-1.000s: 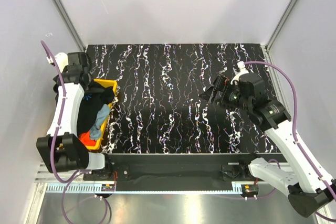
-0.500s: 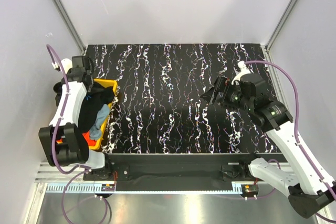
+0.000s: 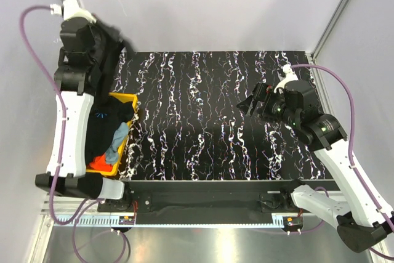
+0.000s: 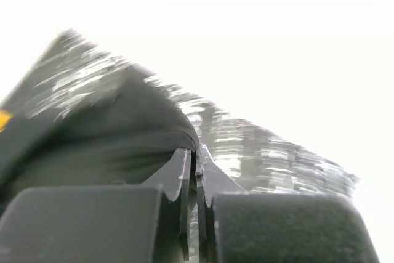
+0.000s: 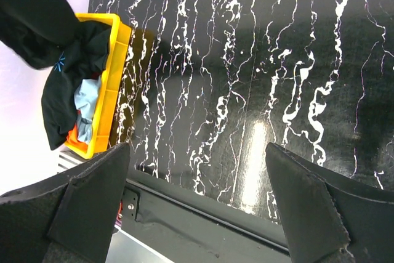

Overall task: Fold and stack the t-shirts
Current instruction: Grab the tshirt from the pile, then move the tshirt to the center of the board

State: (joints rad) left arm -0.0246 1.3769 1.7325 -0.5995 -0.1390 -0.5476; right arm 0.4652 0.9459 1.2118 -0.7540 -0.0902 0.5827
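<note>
My left gripper (image 4: 197, 152) is raised high above the table's far left corner, shut on a black t-shirt (image 3: 108, 50). The shirt hangs down from it toward the yellow bin (image 3: 128, 99). In the left wrist view the dark cloth (image 4: 92, 133) bulges just beyond the closed fingertips. More t-shirts lie in the bin: a black one with a pale-blue starburst (image 5: 61, 66), a grey-blue one (image 3: 116, 141) and an orange-red one (image 3: 98, 163). My right gripper (image 3: 249, 104) hovers over the right part of the table, open and holding nothing (image 5: 196, 152).
The black marbled tabletop (image 3: 203, 121) spreads between the two arms. The yellow bin (image 5: 117, 60) stands at its left edge. White walls and metal frame posts (image 3: 74, 16) close in the left, back and right sides.
My left gripper shut on the black t-shirt in the bin and rose sharply, pulling the cloth up out of the bin. The right arm barely shifted.
</note>
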